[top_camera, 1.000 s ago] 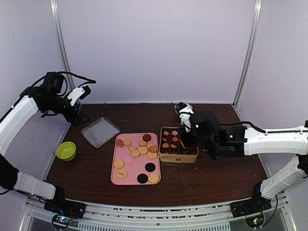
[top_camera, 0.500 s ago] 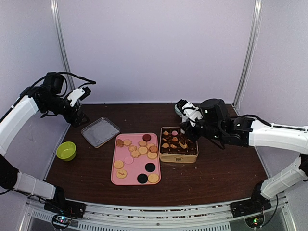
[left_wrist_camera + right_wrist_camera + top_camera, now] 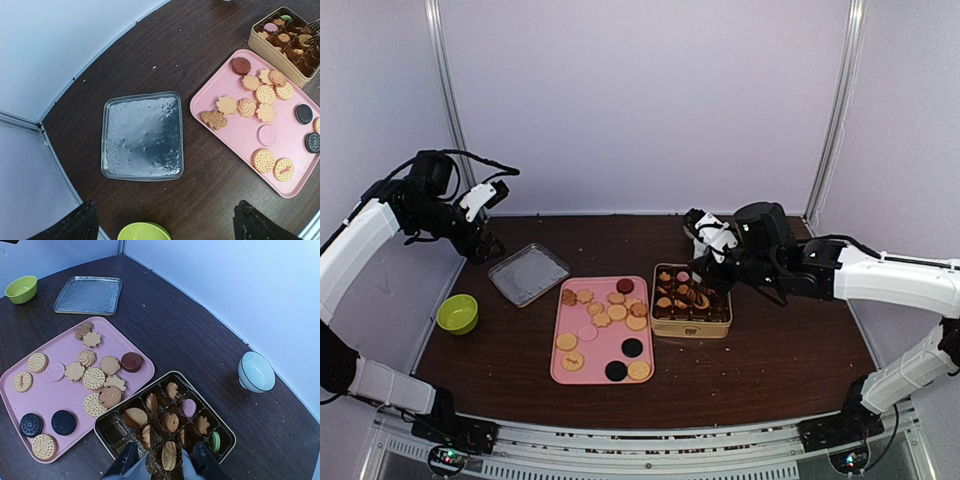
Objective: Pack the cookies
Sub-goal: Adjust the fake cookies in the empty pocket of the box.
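Several cookies [image 3: 603, 315] lie on the pink tray [image 3: 592, 378], tan ones mostly, plus a pink, a brown and dark ones [image 3: 94, 378]. More cookies fill the cups of the gold tin [image 3: 690, 327], whose rim [image 3: 98, 429] shows in the right wrist view. My right gripper [image 3: 165, 462] hangs over the tin, open. A round tan cookie [image 3: 169, 455] stands on edge in a cup between its fingers, with a small gap on each side. My left gripper [image 3: 167, 225] is wide open and empty, high over the table's left side [image 3: 485, 240].
A silver square lid [image 3: 142, 135] lies left of the pink tray. A green bowl [image 3: 144, 232] sits near the left edge. A blue striped bowl [image 3: 256, 372] stands behind the tin by the back wall. White walls close the table's back and sides.
My right arm has stayed over the tin, and its jaws have widened off the tan cookie, which stays in its cup. The left arm has not moved.
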Controlling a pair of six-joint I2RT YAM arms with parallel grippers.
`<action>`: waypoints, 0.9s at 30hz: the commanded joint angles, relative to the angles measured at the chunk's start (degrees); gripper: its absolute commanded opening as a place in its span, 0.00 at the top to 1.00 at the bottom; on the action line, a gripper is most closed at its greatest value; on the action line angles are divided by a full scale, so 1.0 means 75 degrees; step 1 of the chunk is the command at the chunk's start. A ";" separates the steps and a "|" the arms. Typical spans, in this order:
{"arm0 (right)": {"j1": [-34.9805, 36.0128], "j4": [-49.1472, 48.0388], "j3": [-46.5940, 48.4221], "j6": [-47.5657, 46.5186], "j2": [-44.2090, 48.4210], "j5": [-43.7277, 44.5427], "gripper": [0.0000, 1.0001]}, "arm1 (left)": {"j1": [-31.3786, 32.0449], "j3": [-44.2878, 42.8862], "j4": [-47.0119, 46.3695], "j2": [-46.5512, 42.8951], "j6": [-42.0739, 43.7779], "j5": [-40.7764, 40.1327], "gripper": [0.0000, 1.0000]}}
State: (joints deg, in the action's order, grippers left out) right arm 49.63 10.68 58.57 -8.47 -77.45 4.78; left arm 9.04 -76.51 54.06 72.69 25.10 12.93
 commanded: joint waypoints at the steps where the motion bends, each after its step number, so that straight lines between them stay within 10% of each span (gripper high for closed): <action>1: -0.0040 -0.0290 0.0087 0.0186 0.0567 -0.0022 0.62 | -0.0045 -0.0099 -0.0122 -0.0034 0.0028 0.0128 0.04; 27: -0.0048 -0.0718 -0.0344 0.0497 0.0547 0.0400 0.78 | -0.0044 -0.0065 -0.0095 -0.0058 0.0062 0.0163 0.04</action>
State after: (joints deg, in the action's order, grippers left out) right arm 49.60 7.86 56.64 -5.67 -72.79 6.35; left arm 9.04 -76.51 54.06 72.69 25.12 13.17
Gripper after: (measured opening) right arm 0.230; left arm 0.958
